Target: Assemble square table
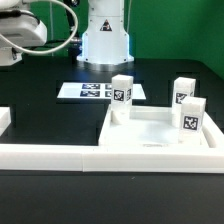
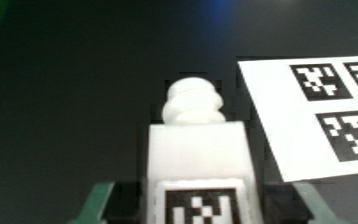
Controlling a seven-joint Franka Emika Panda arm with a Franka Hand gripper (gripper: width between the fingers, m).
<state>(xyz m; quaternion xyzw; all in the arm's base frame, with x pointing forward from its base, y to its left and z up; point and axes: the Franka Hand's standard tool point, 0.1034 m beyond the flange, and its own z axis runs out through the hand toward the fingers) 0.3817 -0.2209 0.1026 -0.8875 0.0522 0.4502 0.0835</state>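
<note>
Three leg blocks (image 1: 121,92) stand on the square top (image 1: 150,138), near the border wall (image 1: 60,155). Fourth leg block (image 2: 197,160) pinched in jaws above black tabletop (image 2: 87,90), beside marker board (image 2: 318,110).

Exterior view: even overhead light, white parts bright against black surface (image 1: 40,110), soft shadows inside tray (image 1: 160,135). Wrist view: dim, soft focus; leg (image 2: 195,140) overexposed, green cast at 9 o'clock.
</note>
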